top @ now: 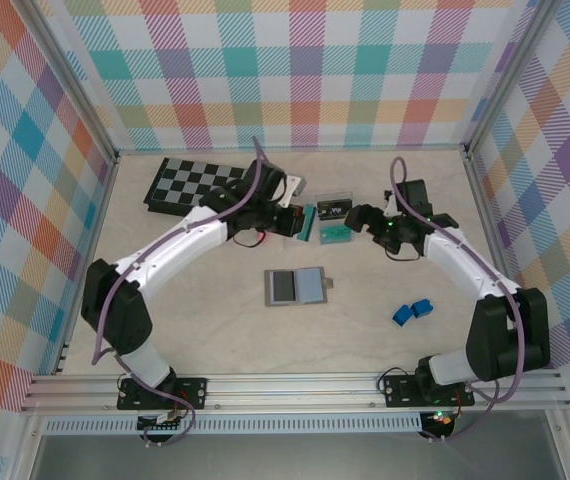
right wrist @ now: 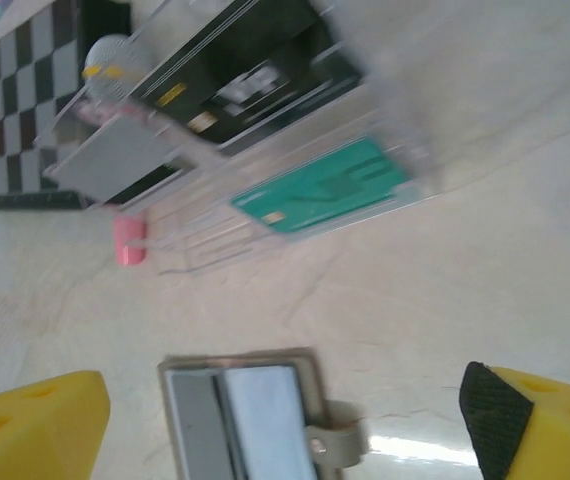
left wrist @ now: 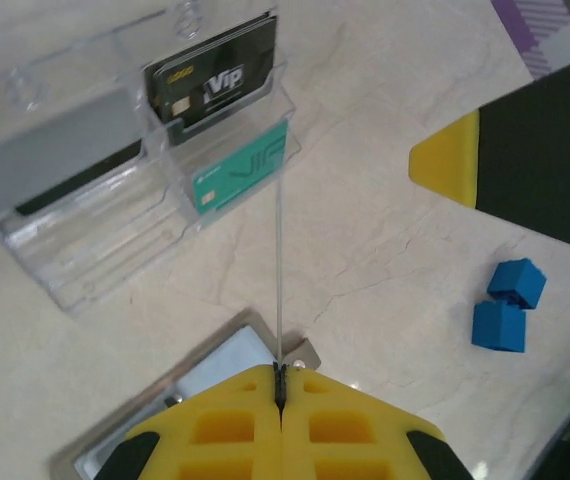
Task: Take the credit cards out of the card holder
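Beside the right hand (top: 359, 219), credit cards (top: 335, 232) stand in a clear box (left wrist: 85, 240).

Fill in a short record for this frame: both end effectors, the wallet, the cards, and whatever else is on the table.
left end effector: shut, beside the clear box
right end effector: open, holding nothing
card holder: lies open and flat on the table, apart from both arms
black card: stands in the clear box's rear slot
teal card: stands in the slot just in front of the black one
other items: two blue cubes at the right, chessboard at the far left
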